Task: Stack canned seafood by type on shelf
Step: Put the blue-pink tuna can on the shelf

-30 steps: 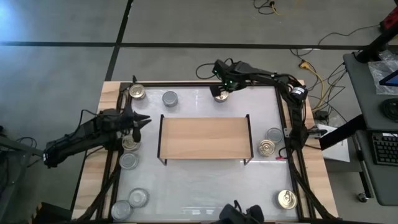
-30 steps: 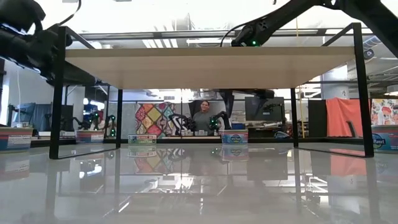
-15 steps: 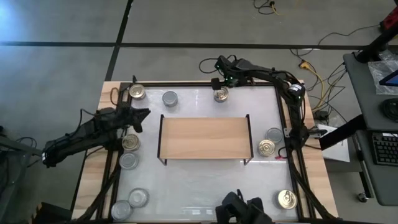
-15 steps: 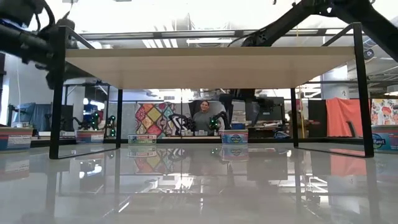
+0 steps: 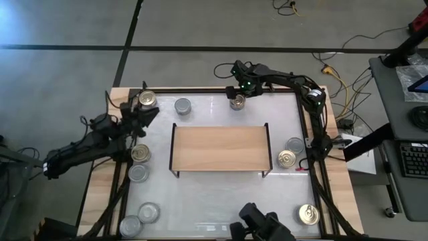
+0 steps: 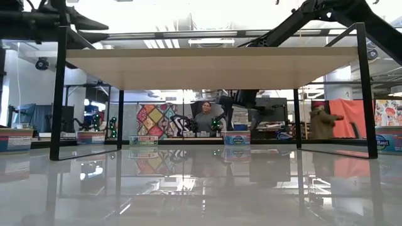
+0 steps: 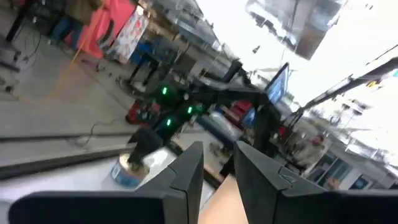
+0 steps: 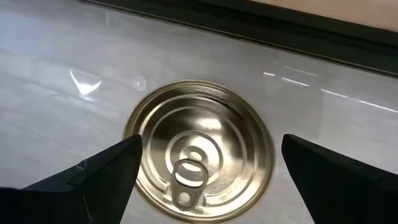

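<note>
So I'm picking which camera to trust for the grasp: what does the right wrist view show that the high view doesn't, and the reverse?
Only the right wrist view shows the gold can's pull tab and ribbed top between open jaws. Only the high view shows the empty shelf, the other cans around it, and the left gripper near the table's far left corner. Both show the right gripper over that gold can.

right pincer [image 8: 205, 168] spread wide, left pincer [image 7: 219, 171] nearly closed, raised
</note>
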Robot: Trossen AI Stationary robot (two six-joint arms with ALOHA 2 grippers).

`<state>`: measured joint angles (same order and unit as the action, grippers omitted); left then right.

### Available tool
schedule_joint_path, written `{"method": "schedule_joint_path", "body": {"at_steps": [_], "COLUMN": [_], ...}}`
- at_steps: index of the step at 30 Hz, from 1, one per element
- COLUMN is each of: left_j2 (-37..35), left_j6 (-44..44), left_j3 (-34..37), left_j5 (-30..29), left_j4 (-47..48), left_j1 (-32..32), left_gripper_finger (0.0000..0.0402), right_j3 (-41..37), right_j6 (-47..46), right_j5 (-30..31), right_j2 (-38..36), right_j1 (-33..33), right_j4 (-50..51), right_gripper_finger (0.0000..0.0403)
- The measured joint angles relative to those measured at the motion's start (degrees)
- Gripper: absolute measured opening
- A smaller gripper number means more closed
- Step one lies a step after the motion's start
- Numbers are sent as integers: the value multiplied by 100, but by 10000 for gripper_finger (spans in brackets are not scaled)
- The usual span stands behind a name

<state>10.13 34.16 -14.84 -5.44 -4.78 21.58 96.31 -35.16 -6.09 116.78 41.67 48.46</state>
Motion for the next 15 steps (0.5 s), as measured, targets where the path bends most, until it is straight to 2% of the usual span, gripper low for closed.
{"method": "schedule_joint_path", "body": {"at_steps": [5, 10, 12, 15], "left_j2": [795, 1677, 1994, 2351], "left_j6": [-106, -818, -1094, -1713], "left_j3": [-382, -951, -1252, -1834], "left_j5": [79, 673, 774, 718], "left_j4": [-20, 130, 377, 1241], "left_j1": [0, 0, 0, 19], "left_gripper_finger": [75, 75, 75, 75], "right_j3": [0, 0, 0, 0], "right_j6": [-79, -80, -85, -82], "right_j5": [-236, -401, -453, -459], "right_j2": [-8, 96, 108, 108], "right_j1": [0, 0, 0, -15], "right_j4": [-137, -266, -301, -311], "right_gripper_finger": [377, 379, 379, 380]}}
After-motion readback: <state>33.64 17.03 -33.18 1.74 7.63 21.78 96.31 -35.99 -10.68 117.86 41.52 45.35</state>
